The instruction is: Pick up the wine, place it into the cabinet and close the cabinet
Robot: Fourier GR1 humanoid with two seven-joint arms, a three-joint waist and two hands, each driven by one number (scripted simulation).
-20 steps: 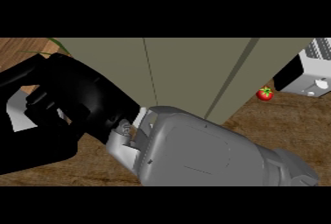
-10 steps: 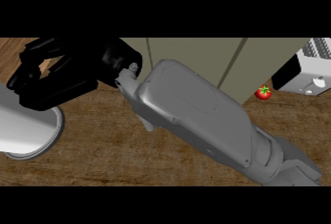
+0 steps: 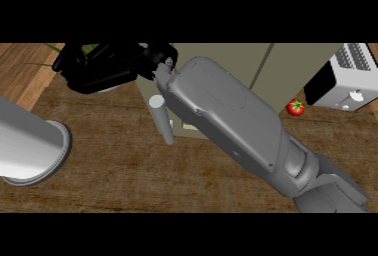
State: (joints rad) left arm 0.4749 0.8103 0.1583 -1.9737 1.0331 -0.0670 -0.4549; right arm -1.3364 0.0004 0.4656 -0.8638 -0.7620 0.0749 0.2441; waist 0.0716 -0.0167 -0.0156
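1. Brown wood-grain counter fills most of the head view, running from the left edge to the right under everything else.
2. The right forearm, grey and broad, crosses the view from the lower right corner up to the upper left.
3. At its end the black right hand sits near the top left. Its fingers look curled in a dark mass, but whether they hold anything cannot be told from here.
4. The wine cannot be made out with certainty. A small pale curved patch shows at the lower edge of the hand, too little of it to identify.
5. The olive-grey cabinet stands at the top middle, its front showing vertical seams, and the forearm covers much of its left part.
6. A grey bar-shaped handle hangs just left of the forearm, in front of the cabinet's left portion, tilted slightly.
7. A pale grey cylinder comes in from the left edge. This appears to be a round container with a rimmed base, and no left hand shows.
8. A red tomato with a green top lies on the counter just right of the cabinet.
9. A white toaster stands at the right edge, near the tomato but not touching it.
10. Green leaves peek out at the top left beside the hand.
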